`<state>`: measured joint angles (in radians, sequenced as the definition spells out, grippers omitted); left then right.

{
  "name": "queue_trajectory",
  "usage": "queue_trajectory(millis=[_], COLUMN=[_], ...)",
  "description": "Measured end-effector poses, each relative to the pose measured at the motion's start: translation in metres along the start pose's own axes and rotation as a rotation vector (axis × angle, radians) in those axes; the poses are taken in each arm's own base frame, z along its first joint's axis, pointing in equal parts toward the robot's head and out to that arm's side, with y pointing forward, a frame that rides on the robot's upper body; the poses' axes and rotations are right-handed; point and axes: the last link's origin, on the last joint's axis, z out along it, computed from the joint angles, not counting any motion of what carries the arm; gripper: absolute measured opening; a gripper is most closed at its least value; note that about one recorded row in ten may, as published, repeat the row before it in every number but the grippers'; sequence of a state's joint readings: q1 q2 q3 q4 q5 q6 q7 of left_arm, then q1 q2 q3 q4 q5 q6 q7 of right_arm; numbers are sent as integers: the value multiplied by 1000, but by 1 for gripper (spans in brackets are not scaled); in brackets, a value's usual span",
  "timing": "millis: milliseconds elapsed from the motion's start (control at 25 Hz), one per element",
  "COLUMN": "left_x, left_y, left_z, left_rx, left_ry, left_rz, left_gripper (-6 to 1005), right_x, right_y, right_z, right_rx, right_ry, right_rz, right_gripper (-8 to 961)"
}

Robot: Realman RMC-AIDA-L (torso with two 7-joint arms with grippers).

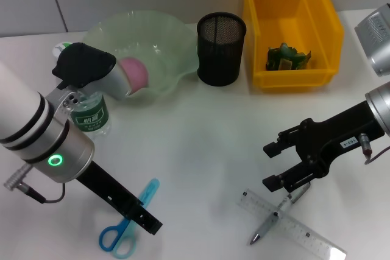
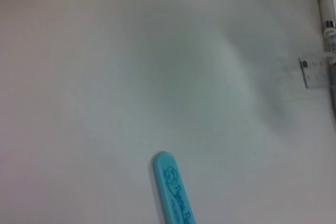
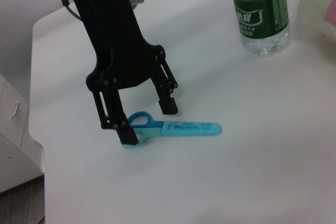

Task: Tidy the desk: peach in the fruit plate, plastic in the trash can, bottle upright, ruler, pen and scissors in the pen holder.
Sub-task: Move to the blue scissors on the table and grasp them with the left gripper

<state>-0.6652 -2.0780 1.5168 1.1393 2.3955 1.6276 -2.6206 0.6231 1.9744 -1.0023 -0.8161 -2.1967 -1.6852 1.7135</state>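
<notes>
While pink peach (image 1: 135, 71) sits in pale green glass fruit plate (image 1: 177, 41), crumpled green plastic (image 1: 286, 56) in yellow bin (image 1: 323, 22), green-labelled clear bottle (image 1: 91, 114) upright; blue scissors (image 1: 125, 226), clear ruler (image 1: 304, 226), grey pen (image 1: 271, 220) left on white table (image 1: 201, 138), black mesh pen holder (image 1: 220, 47) unfilled. Left gripper (image 3: 144, 121) fingers open astride scissors; right gripper (image 1: 273, 164) fingers open, empty, above pen.

Far across the white table (image 1: 201, 132), a pink peach (image 1: 135, 72) sits in the pale green bowl (image 1: 158, 41), with a black mesh pen holder (image 1: 221, 48) to its right and then a yellow bin (image 1: 290, 28) with green plastic (image 1: 286, 56) inside. On the near left, the left gripper (image 1: 146, 220) hangs over the blue scissors (image 1: 127, 226), and a green-labelled bottle (image 1: 91, 115) stands upright behind that arm. On the near right, the right gripper (image 1: 272, 164) hovers with fingers spread just above a pen (image 1: 274, 217) lying crosswise on a clear ruler (image 1: 292, 223).
</notes>
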Motion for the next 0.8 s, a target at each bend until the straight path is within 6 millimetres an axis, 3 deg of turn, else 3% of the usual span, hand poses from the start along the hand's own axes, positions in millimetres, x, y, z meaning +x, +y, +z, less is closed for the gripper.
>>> queue_trajectory(millis=[240, 360, 400, 440, 480, 640, 680, 800], left_x=[-1, 7, 9, 9, 11, 15, 18, 18], left_y=[-12, -21, -16, -16, -5, 12, 21, 26], left_z=[-15, -39, -50, -50, -58, -65, -72, -77], left_rx=[31, 73, 75, 75, 65, 44, 44, 52], left_ry=[38, 91, 99, 99, 97, 112, 125, 124], left_rz=[138, 361, 521, 521, 678, 876, 1008, 1121], left_gripper=[834, 833, 833, 833, 833, 833, 834, 834], right_x=[1, 1, 1, 1, 0, -2, -3, -5], right_y=[0, -1, -1, -1, -1, -2, -2, -4], right_z=[-3, -7, -11, -11, -15, -22, -25, -32], right_rx=[5, 7, 9, 9, 9, 9, 9, 8], right_ry=[-20, -40, -60, -60, -86, -115, -118, -116], right_rz=[42, 87, 116, 116, 135, 165, 178, 214], right_gripper=[815, 815, 815, 815, 815, 815, 815, 815])
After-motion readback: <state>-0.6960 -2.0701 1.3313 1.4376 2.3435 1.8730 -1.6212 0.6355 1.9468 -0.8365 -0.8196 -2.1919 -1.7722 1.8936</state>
